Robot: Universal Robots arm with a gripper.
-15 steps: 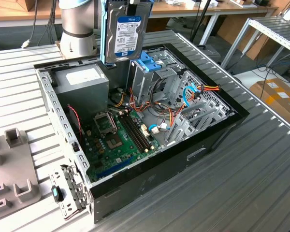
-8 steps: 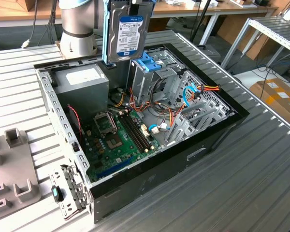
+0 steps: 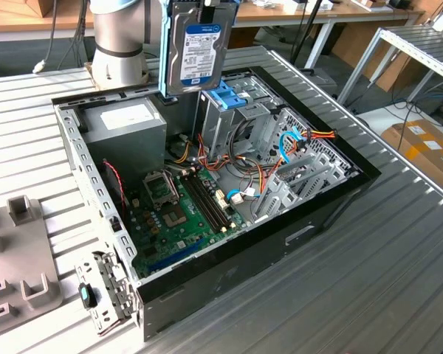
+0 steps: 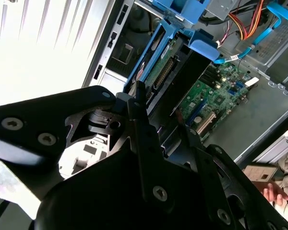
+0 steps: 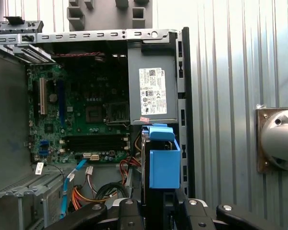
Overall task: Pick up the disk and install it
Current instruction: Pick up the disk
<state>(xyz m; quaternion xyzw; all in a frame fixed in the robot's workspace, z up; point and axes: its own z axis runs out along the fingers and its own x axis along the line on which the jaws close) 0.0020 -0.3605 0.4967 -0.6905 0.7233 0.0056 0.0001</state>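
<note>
The disk [image 3: 199,48] hangs upright above the open computer case [image 3: 332,203], its blue-and-white label facing the exterior view and light-blue rails along both sides. It sits just above the drive cage with the blue latch [image 3: 225,96]. In the second wrist view I see the disk [image 4: 156,60] edge-on, running away from my gripper [image 4: 158,115], whose dark fingers are shut on its near end. My gripper [image 5: 156,207] also shows in the first wrist view, directly over the blue latch [image 5: 163,163] and the cage.
Beside the cage in the case stands a grey power supply box [image 3: 125,122] with a white label. The green motherboard [image 3: 177,206] and loose cables [image 3: 295,144] lie lower down. The arm's base [image 3: 118,37] stands behind. A grey fixture [image 3: 15,251] is at the exterior view's left. A person's hand [image 4: 273,194] is nearby.
</note>
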